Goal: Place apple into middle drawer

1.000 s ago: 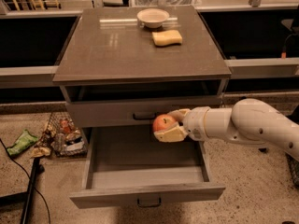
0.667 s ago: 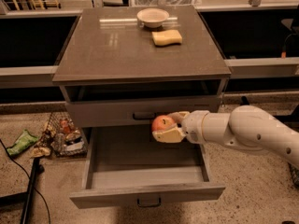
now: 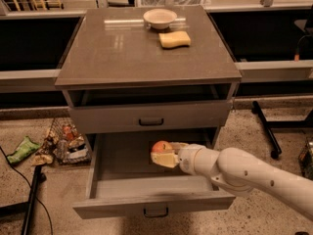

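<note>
The end effector [image 3: 164, 154] is gripping the apple [image 3: 158, 146]. Its pale fingers [image 3: 165, 159] are wrapping the fruit's underside and right flank, leaving the red-orange top showing. It is hovering inside the pulled-out middle drawer [image 3: 122, 163], over the rear centre of the drawer floor and just below the upper drawer front [image 3: 112, 117]. Whether the apple is touching the floor cannot be told from this angle.

The white arm [image 3: 254, 173] is spanning from the lower right of the view, crossing the drawer's right front corner. This low sideways approach is probably keeping the wrist under the upper front while carrying the fruit well inside the walls.

The drawer is standing fully open, with its dark handle [image 3: 155, 212] facing the camera, giving a wide, bare landing area. Judging by this, the carry is nearly over, and the step in hand is lowering and letting go. A drop from any height could send the round fruit rolling, so a low release is looking safer.

On the table [image 3: 112, 53], well apart from the work, a pale bowl [image 3: 160, 17] and a yellow sponge [image 3: 174, 38] are sitting near the back. A wire basket [image 3: 68, 140] of packets is resting on the floor to the left.
</note>
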